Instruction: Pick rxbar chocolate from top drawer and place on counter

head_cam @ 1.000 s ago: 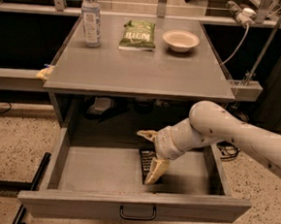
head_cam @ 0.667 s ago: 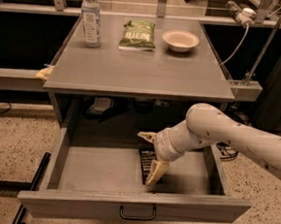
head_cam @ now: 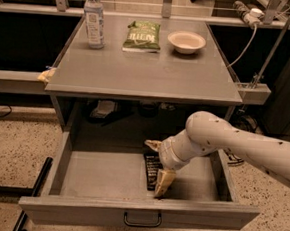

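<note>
Down in the top drawer (head_cam: 77, 211), the hand (head_cam: 158, 164) — spread — straddles the rxbar chocolate (head_cam: 151, 170).

On the flat grey counter (head_cam: 148, 75), along its rear edge, a clear plastic water bottle (head_cam: 95, 18) stands at the left. A green snack bag (head_cam: 142, 36) lies in the middle and a pale round bowl (head_cam: 186, 41) sits to the right. Below and in front, the wide grey top drawer (head_cam: 77, 210) stands open. The dark-wrapped rxbar chocolate (head_cam: 151, 169) lies lengthwise on its floor, right of centre. The white arm's gripper (head_cam: 157, 163) is inside the drawer over the bar, jaws spread toward its two ends.
</note>
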`<state>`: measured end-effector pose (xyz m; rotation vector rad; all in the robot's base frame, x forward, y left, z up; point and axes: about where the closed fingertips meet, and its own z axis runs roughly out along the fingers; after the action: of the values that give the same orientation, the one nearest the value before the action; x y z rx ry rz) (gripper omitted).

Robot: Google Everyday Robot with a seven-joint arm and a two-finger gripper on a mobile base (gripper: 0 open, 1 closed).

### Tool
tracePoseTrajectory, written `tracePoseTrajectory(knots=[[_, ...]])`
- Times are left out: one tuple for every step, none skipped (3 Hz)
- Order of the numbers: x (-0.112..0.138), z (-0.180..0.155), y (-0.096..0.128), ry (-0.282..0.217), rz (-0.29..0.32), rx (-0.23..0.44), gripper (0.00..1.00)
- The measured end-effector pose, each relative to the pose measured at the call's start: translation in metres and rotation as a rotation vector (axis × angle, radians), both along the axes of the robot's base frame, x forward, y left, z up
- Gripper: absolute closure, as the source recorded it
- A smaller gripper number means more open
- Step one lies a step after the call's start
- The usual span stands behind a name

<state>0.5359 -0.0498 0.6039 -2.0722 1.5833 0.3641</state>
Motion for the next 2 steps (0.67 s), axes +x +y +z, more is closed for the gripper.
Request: tracePoseTrajectory(knots=[[0.002,-0.0127,-0.008,0.013,-0.018,-0.039,0.06],[0.0035,-0.0163,-0.0136,0.023,-0.036,-0.065,0.09]])
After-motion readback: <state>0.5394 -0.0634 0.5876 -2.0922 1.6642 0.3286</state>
